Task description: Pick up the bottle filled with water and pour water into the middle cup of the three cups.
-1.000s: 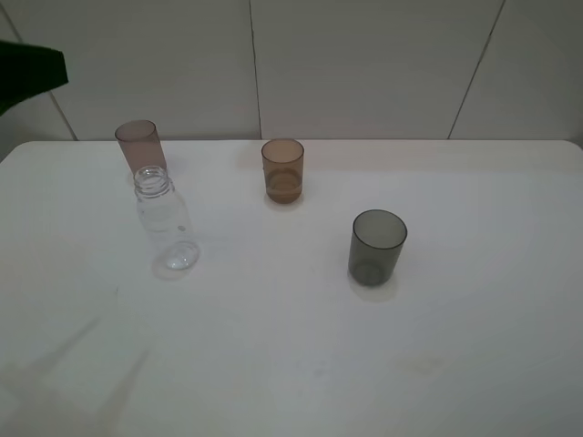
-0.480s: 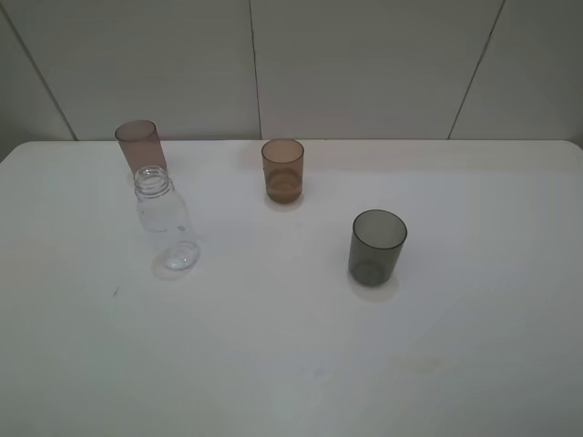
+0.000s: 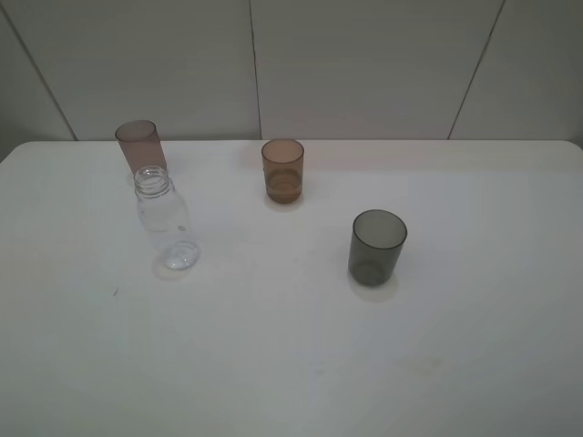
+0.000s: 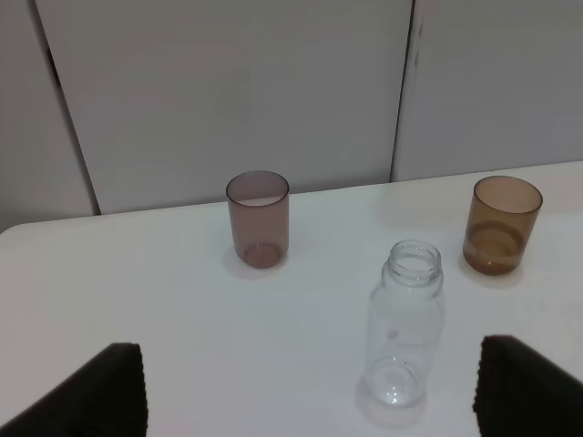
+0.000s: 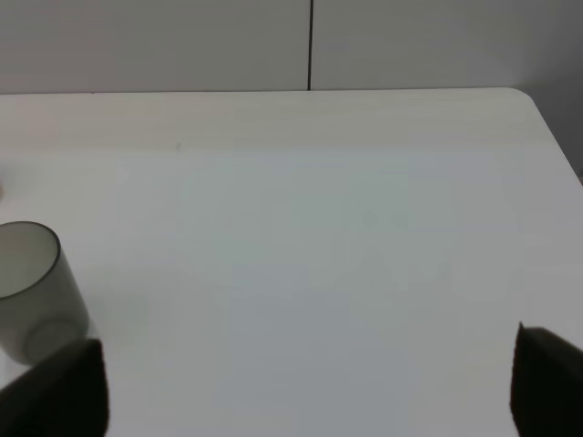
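Left wrist view: we list the bottle [image 4: 405,332] upright beside the middle cup [image 4: 499,225]; both grippers spread wide, holding nothing.

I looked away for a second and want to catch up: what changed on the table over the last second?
A dark shape at the upper left edge of the high view a second ago has gone out of sight. Nothing was taken hold of or let go. The bottle, the mauve cup, the middle cup and the grey cup stand where they were.
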Available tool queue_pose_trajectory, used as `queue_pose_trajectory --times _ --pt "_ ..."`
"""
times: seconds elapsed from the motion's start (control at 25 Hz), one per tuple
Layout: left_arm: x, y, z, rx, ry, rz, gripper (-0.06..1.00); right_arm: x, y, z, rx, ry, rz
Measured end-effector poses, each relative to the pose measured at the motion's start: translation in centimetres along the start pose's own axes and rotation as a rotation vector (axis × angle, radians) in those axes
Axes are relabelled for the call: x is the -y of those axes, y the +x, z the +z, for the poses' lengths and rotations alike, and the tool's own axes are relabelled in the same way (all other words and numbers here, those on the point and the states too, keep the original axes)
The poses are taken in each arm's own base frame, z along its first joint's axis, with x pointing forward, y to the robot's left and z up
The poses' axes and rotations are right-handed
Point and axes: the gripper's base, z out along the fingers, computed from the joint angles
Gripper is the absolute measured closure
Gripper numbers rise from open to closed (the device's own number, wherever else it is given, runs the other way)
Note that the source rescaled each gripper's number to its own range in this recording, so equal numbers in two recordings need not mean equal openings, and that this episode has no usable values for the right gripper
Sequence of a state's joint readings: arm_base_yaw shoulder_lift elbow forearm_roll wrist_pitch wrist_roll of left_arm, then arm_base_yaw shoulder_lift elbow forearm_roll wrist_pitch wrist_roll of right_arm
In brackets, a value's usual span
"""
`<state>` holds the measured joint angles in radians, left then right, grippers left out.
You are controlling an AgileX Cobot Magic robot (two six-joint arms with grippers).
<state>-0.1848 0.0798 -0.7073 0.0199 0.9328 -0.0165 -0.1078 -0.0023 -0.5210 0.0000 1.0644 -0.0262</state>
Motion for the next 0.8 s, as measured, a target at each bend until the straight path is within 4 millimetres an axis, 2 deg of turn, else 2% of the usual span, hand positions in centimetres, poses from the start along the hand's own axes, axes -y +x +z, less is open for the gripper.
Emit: queue_pose_trajectory --times 0.2,0.44,0.8 --pt "0.0 1.2 0.0 -0.126 -0.002 -0.009 0.22 0.0 0.0 0.0 0.0 0.0 0.0" --pt "0.0 5.5 2.3 -0.378 -0.002 0.012 0.22 0.0 0.0 0.0 0.0 0.0 0.0" --pt "0.3 5.8 2.5 -0.386 0.023 -0.01 0.22 0.0 0.0 0.0 -0.001 0.0 0.0"
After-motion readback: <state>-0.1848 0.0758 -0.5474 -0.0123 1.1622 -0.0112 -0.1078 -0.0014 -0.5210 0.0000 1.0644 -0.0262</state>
